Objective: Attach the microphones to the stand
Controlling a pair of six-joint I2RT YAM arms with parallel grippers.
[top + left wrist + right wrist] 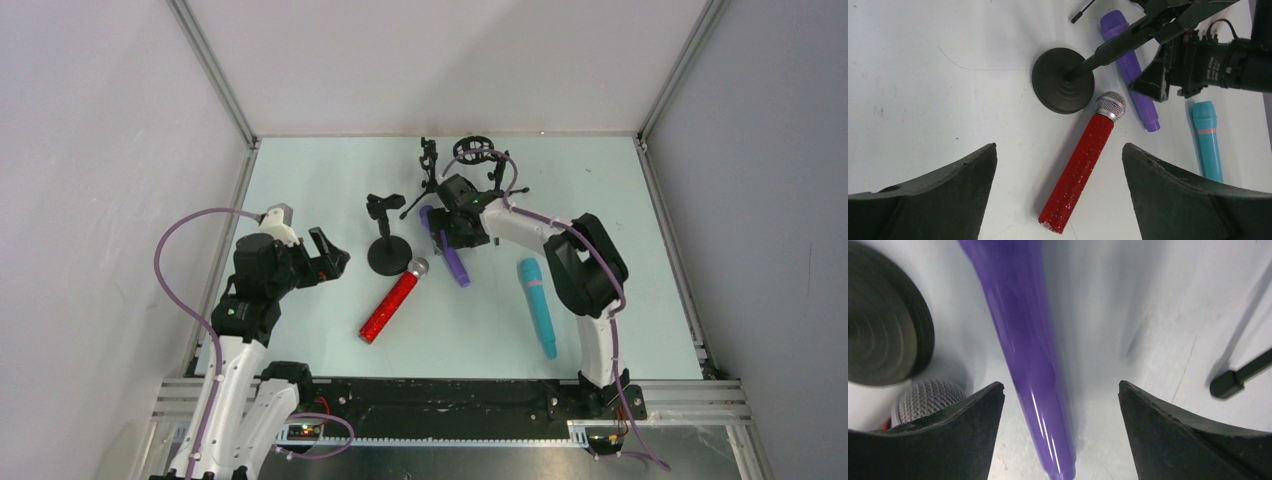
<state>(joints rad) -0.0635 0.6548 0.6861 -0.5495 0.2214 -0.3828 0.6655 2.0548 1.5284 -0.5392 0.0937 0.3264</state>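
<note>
- My right gripper (1059, 385) is spread wide, with one finger on each side of the purple microphone (1023, 315).
- My left gripper (1059, 146) is also spread and empty, above the red microphone (1080, 170).
- Red and purple lie flat beside the stand (388, 250). The teal microphone (537, 300) lies further right.
- The purple body looks stiff, glossy and probably slippery, so I would take it at mid-body.
- I see no container.

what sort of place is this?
Probably a robot lab test cell: white walls, aluminium framing, left arm and right arm bolted to a pale table, red microphone, purple microphone, teal microphone laid out.
</note>
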